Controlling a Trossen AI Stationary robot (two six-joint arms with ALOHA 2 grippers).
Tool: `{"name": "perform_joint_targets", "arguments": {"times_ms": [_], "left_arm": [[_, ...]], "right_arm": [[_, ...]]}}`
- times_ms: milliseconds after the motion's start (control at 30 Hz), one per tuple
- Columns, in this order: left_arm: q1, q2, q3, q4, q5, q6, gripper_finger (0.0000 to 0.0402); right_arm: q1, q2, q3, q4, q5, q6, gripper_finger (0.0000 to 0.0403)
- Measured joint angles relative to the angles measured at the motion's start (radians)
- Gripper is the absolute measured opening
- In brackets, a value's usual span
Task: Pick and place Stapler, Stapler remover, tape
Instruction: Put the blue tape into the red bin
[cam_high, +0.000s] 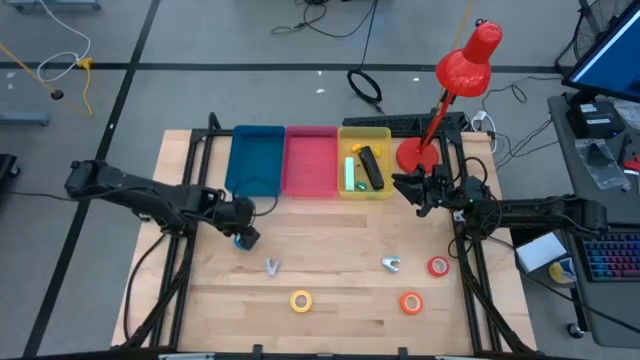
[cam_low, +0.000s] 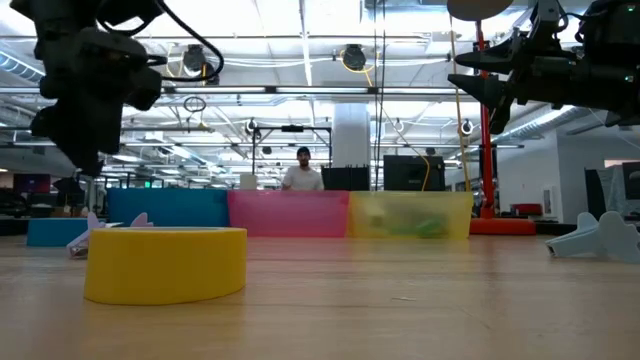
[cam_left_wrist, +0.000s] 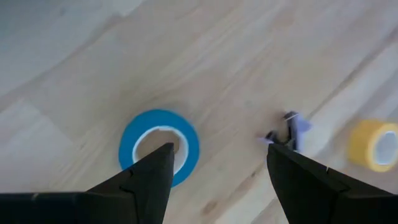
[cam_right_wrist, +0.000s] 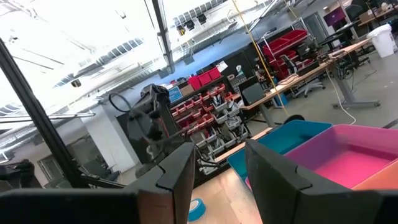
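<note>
right gripper (cam_right_wrist: 216, 180) fingers parted; blue bin (cam_right_wrist: 292, 140), pink bin (cam_right_wrist: 348, 155), blue tape (cam_right_wrist: 196, 209) beyond.

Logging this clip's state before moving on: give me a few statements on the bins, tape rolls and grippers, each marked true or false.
1. The left gripper hangs open over the blue tape roll. True.
2. The pink bin holds a stapler. False: it looks empty; dark and green items lie in the yellow bin.
3. The yellow tape roll lies on the wooden table. True.
4. The right gripper grips a red roll. False: its fingers are open and empty.
</note>
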Motion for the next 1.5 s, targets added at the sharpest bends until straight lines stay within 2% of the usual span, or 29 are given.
{"name": "perform_joint_targets", "arguments": {"times_ms": [200,400,600,700,767,867,1067,1200,1367,1500], "left_arm": [[-0.042,0.129,0.0,0.002,-0.013,-0.051,0.0257],[-0.072,0.247,0.0,0.01,0.046,-0.062,0.0257],[-0.099,0.335,0.006,0.03,0.051,-0.061,0.0257],[-0.112,0.363,0.007,0.026,0.053,-0.05,0.0245],[-0.119,0.373,0.007,0.021,0.043,-0.044,0.0223],[-0.123,0.374,0.005,0.015,0.02,-0.038,0.0172],[-0.123,0.376,0.003,0.016,-0.003,-0.04,0.004],[-0.124,0.35,0.0,0.016,-0.003,-0.052,0.0032],[-0.106,0.264,0.018,0.012,0.019,-0.083,0.0041],[-0.072,0.157,0.042,0.109,-0.008,-0.048,0.0035]], "right_arm": [[0.0,0.0,0.0,0.0,0.0,0.003,0.0132],[0.0,0.0,0.0,0.0,0.002,0.025,0.0132],[0.0,0.0,0.0,0.0,0.002,0.026,0.0132],[0.0,0.0,0.0,0.0,0.003,0.026,0.0132],[0.0,0.0,0.0,0.0,0.003,0.026,0.0132],[0.0,0.0,0.0,0.0,0.004,0.026,0.0132],[0.0,0.0,0.0,0.001,0.004,0.026,0.0132],[0.0,0.0,0.0,0.003,0.004,0.026,0.0132],[0.0,0.0,0.005,0.007,0.002,0.039,0.0132],[0.0,0.002,0.027,-0.001,0.0,0.033,0.0132]]}}
